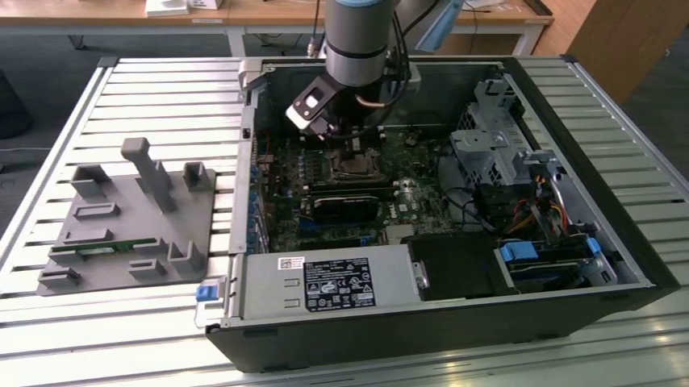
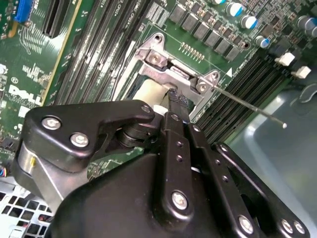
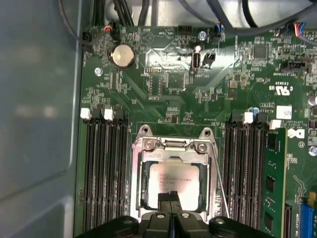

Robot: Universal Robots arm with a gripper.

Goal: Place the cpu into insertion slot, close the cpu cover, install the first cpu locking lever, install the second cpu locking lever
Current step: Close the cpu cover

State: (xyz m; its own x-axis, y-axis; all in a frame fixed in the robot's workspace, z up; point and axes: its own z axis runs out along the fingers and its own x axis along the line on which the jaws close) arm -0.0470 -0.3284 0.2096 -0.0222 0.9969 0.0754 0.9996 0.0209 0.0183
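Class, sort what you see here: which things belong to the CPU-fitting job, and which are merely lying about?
Belong to the job: cpu; cpu cover; locking lever; gripper.
Just lying about: coin battery; memory slots; grey fixture beside the case; power supply.

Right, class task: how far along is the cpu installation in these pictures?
Done: the cpu sits in the insertion slot, with the cpu cover lowered around it. In hand: the shut pincer is at the cover's edge. Left: the locking lever stands unlatched.
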